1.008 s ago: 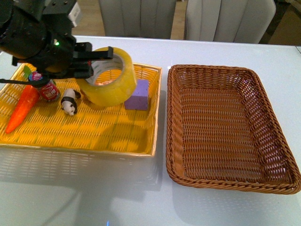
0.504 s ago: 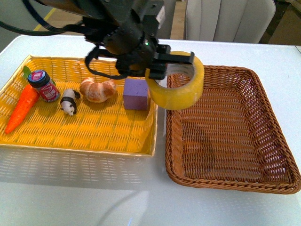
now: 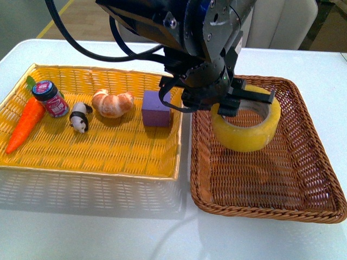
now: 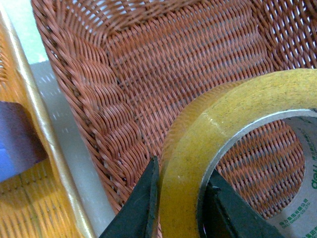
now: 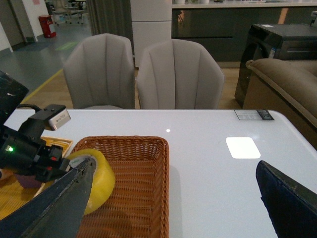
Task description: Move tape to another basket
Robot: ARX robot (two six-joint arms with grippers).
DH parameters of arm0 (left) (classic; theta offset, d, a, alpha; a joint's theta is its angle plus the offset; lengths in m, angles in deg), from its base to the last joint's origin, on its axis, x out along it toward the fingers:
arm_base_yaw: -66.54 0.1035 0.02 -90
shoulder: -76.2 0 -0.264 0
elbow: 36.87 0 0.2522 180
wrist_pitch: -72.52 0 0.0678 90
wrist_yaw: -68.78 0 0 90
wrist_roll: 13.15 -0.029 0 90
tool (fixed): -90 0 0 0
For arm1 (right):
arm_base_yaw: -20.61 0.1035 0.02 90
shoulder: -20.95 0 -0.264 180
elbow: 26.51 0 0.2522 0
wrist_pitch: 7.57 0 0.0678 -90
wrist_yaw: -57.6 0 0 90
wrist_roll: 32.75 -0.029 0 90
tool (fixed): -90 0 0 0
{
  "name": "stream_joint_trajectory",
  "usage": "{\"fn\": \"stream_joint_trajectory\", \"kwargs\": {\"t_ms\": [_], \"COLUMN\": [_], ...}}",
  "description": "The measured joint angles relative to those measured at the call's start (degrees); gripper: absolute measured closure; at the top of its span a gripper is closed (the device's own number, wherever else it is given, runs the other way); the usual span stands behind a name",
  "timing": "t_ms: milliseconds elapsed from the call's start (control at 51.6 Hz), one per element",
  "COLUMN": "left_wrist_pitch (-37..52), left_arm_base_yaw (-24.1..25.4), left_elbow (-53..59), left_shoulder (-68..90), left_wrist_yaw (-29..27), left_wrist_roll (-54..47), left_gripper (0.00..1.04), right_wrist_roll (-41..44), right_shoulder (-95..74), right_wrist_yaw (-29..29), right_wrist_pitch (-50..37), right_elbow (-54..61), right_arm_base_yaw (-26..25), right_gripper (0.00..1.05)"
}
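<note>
The yellowish tape roll [image 3: 246, 125] with a white core hangs over the far left part of the dark brown wicker basket [image 3: 320, 179], a little above its floor. My left gripper [image 3: 232, 103] is shut on the roll's wall, one finger [image 4: 141, 208] outside and one inside the ring. In the left wrist view the tape [image 4: 213, 148] fills the lower right, over the brown basket [image 4: 163, 64]. In the right wrist view the tape [image 5: 99, 178] and brown basket [image 5: 143, 198] lie low on the left. My right gripper [image 5: 173, 208] is open and empty, high above the table.
The bright yellow basket [image 3: 97, 157] on the left holds a carrot [image 3: 24, 124], a small jar [image 3: 50, 98], a panda figure [image 3: 80, 117], a croissant [image 3: 112, 103] and a purple cube [image 3: 156, 108]. Chairs [image 5: 176, 74] stand behind the white table [image 3: 108, 227].
My left arm carried the tape rightward, out of the yellow basket and across both rims, then lower inside the brown basket. The croissant came into view where the tape had been.
</note>
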Motion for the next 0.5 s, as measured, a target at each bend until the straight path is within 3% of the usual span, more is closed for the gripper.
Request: {"fn": "stream_joint_trajectory", "kwargs": {"t_ms": [426, 504], "left_wrist_pitch": [-0.7, -0.6], "left_arm_base_yaw": [-1.3, -1.3], "left_elbow": [-0.1, -0.2], "left_shoulder": [1.6, 1.9], "left_wrist_yaw": [0.9, 0.9], "left_wrist_roll": [0.0, 0.1], "left_gripper": [0.89, 0.8], "right_wrist_roll": [0.0, 0.0], "right_shoulder": [0.0, 0.0], "right_wrist_yaw": [0.0, 0.0], "right_wrist_pitch": [0.0, 0.0], "right_elbow": [0.0, 0.0], "right_arm_base_yaw": [0.0, 0.0], "right_gripper": [0.09, 0.09]}}
